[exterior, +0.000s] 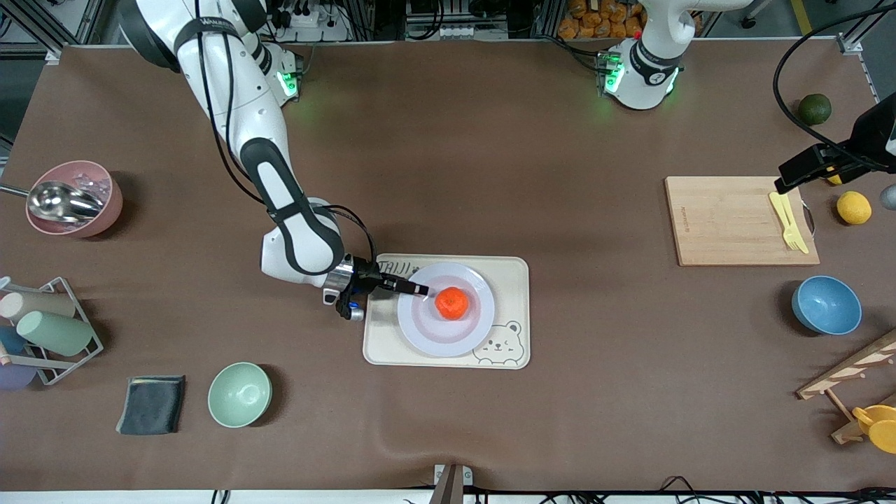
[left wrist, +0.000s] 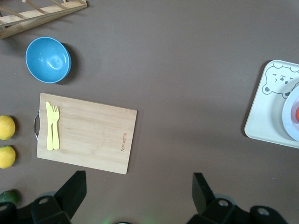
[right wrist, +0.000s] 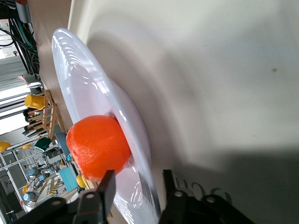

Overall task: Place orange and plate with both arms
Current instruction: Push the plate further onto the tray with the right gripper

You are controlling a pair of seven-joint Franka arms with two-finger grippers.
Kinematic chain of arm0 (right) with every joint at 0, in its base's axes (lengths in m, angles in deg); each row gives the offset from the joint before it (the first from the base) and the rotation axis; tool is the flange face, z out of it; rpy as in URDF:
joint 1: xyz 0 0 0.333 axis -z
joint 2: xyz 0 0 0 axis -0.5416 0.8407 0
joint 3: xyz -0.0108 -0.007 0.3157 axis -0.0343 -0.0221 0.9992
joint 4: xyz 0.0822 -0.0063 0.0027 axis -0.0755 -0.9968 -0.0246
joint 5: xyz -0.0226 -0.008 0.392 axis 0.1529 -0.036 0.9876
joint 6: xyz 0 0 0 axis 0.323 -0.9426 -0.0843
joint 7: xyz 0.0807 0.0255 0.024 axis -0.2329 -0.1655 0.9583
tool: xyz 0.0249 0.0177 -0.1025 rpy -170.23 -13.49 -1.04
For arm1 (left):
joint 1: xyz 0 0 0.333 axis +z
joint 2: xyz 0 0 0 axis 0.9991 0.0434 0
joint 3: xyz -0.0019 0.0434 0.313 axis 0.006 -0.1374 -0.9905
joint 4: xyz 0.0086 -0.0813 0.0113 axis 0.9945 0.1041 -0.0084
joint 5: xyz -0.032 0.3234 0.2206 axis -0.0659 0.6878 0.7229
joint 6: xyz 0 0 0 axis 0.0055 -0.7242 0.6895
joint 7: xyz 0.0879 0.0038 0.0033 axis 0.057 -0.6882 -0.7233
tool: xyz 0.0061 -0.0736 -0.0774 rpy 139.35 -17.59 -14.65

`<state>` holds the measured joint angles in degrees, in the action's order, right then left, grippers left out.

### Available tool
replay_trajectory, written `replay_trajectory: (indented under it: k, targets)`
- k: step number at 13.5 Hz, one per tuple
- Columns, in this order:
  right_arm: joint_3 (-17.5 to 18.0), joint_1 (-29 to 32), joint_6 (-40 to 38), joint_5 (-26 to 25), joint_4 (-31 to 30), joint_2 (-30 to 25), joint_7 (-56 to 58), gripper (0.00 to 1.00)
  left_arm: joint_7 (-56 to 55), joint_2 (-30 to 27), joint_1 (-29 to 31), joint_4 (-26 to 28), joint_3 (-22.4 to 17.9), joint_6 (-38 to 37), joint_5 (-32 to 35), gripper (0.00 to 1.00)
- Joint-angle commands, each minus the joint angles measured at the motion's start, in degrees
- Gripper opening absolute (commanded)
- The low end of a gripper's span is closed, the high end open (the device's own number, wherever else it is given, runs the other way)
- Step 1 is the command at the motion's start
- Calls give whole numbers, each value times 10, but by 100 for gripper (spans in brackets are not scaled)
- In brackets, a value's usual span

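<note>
Orange (exterior: 451,303) sits on the plate (exterior: 420,334) on the tray (exterior: 511,280). Right gripper (exterior: 420,289) opens around the plate's rim (2 fingers astride it); back off gently, keeping it level. Left gripper (left wrist: 135,193) waits spread over the table.

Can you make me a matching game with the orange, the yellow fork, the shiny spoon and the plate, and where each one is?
Things:
1. small round red-orange orange
2. flat yellow plastic fork
3. shiny metal spoon
4. round pale lavender-white plate

Places:
A. in the pink bowl
B. on the cream bear tray
C. on the plate
D. on the wooden cutting board

Pairs: 1-C, 2-D, 3-A, 4-B
</note>
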<state>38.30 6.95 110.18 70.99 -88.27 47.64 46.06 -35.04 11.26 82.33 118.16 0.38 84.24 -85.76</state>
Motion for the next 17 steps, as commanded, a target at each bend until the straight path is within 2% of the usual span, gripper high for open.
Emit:
replay_trajectory:
  k: [1,4,8,10,14,17]
  targets:
    - [7,9,-5,-15,12,7,-9,100,3,3,-3,-10,2,0,7,100]
    - [6,14,-6,-22,11,3,-10,100,-1,7,-7,-10,2,0,7,100]
    - [7,20,-18,-72,-8,-17,-13,100,-7,10,-10,-9,4,0,6,100]
    - [6,35,-56,-94,-12,-21,-13,100,-7,10,-12,-9,4,0,6,100]
    - [6,87,-182,-158,-12,-37,-44,100,-7,9,-12,-9,4,0,6,100]
    - [6,84,-188,-223,-11,-85,-157,100,-7,9,-12,-9,4,0,6,100]
